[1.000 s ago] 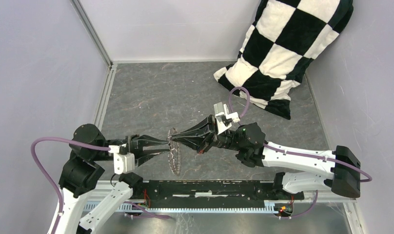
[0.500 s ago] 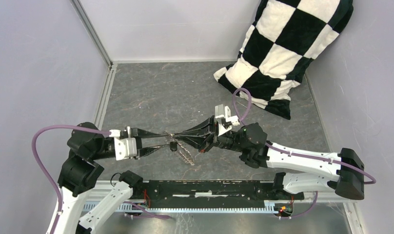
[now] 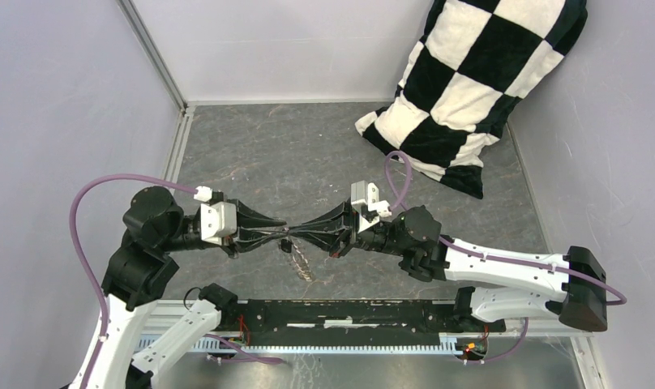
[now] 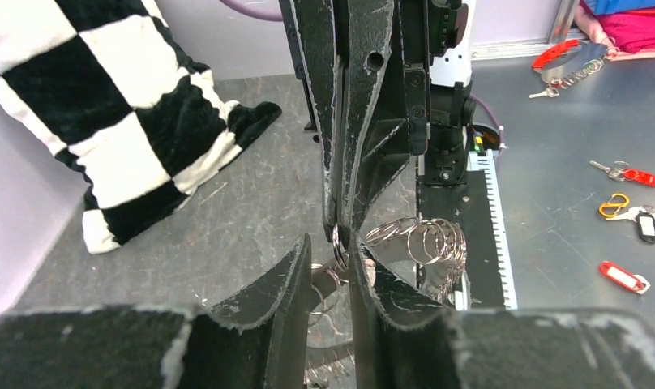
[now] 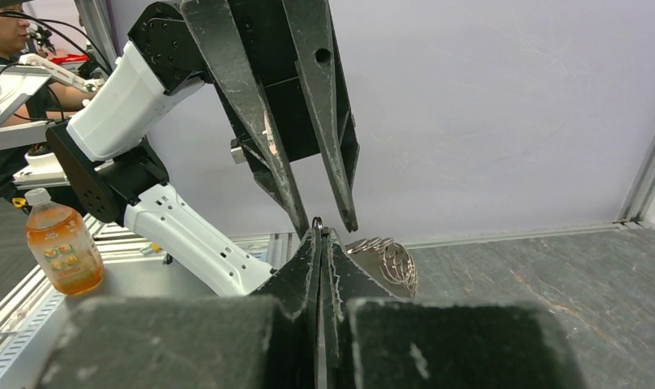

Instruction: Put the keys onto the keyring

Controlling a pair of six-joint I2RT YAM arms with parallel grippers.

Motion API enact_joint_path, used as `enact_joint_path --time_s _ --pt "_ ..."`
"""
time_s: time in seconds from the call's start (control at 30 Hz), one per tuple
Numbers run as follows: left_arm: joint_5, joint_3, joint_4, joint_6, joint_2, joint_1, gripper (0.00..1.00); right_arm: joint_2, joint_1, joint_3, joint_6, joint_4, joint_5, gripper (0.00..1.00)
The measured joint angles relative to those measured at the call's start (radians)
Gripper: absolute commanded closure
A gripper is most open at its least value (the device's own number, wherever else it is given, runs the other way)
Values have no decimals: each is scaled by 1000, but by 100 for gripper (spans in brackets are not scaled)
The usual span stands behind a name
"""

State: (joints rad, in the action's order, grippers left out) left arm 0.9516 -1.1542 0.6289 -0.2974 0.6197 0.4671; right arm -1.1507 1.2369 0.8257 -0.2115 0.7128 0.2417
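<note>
Metal keyring (image 3: 297, 261), hung w/ many small rings, is dangling btwn the two arms over the grey table (image 3: 251, 154); whether it is touching the surface cannot be told. R gripper (image 5: 319, 237) is pinching one loop of it, jaws fully closed on the wire. L gripper (image 4: 331, 250) is meeting it tip-to-tip, jaws standing narrowly apart and straddling the R tips, w/ nothing visibly held btwn them. Dark speck (image 3: 285, 242) is showing at the meeting pt in top view: poss. a black-headed key, too small to tell.

Progress, est.: ring is being lifted and presented, but no key is seen threading on. Both keys appear left to do, and their whereabouts cannot be confirmed.

Surroundings: checkered pillow (image 3: 470, 89) is lying at far R corner, well apart, not obstructing. Bench (image 4: 551, 121) beyond the table is carrying tagged fobs (image 4: 624, 173); bottle (image 5: 61, 251) is standing behind L arm. Main hindrance, judged: crowded fingertips are hiding the ring's split.
</note>
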Motion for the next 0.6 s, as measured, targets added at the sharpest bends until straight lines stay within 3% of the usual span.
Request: enact_joint_path --time_s 0.3,0.43,0.47,0.53,0.6 --pt "-10 -16 88 -22 14 0 96 9 0 1 27 -29 -12 100" --pt "-12 -18 97 -29 20 0 98 9 6 3 36 -39 -11 99" --pt "-13 -18 98 -31 20 0 98 9 6 3 39 -43 -11 94" --pt "-16 -18 104 -37 20 0 98 9 6 14 48 -67 -10 75" --pt "-18 -19 117 -56 22 0 98 8 7 59 73 -148 -6 66"
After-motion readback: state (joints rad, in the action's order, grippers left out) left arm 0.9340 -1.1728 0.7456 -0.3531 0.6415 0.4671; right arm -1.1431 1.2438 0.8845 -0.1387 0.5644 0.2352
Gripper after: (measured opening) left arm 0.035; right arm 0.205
